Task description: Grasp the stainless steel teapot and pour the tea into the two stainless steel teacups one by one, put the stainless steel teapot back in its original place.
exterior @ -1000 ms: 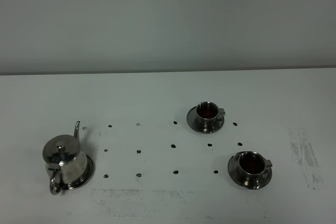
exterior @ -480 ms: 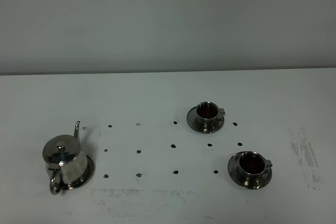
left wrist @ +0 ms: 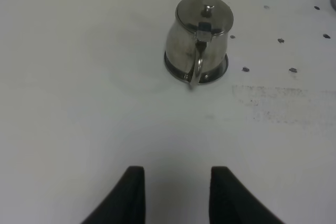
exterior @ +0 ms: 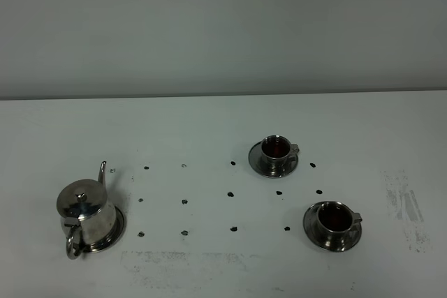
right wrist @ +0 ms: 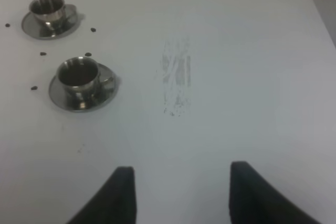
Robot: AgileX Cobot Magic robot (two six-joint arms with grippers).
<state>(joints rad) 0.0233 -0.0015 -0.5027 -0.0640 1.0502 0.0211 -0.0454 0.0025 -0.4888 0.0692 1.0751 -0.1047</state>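
The stainless steel teapot point(exterior: 85, 215) stands upright on its saucer point(exterior: 117, 227), the original place, at the front left of the table, with its handle towards the front. In the left wrist view the teapot point(left wrist: 202, 32) is well ahead of my left gripper point(left wrist: 177, 174), which is open and empty. Two stainless steel teacups sit on saucers on the right, one farther back point(exterior: 276, 148) and one nearer point(exterior: 334, 218). Both hold dark reddish tea point(exterior: 335, 217). The right wrist view shows the cups point(right wrist: 47, 6) point(right wrist: 79, 74) far off to one side of my right gripper point(right wrist: 181, 174), whose fingers stand partly apart and empty. Neither arm shows in the high view.
A grid of small black dots point(exterior: 232, 193) marks the white table between the teapot and the cups. Grey scuff marks lie at the right point(exterior: 405, 204) and along the front point(exterior: 181, 259). A plain wall rises behind the table's far edge.
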